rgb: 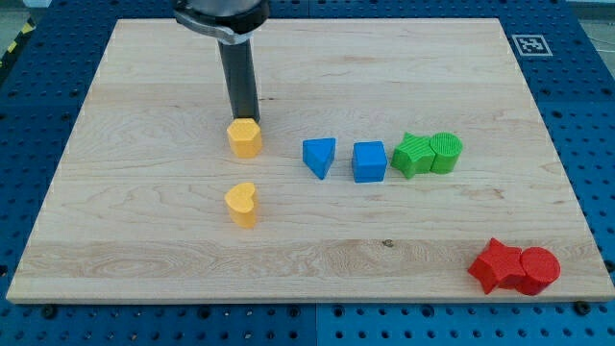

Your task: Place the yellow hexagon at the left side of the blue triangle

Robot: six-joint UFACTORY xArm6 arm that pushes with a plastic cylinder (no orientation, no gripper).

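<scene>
The yellow hexagon (245, 137) lies left of the board's middle. The blue triangle (320, 156) lies to its right, with a gap of about one block width between them. My tip (246, 118) comes down from the view's top and stands right at the hexagon's top edge, touching it or nearly so. The rod's upper part runs up to the arm's dark head at the view's top.
A yellow heart (242, 203) lies below the hexagon. A blue cube (369, 161) sits right of the triangle, then a green star (414, 155) and a green cylinder (446, 152) touching. A red star (495, 265) and red cylinder (539, 269) sit bottom right. Wooden board (144, 250).
</scene>
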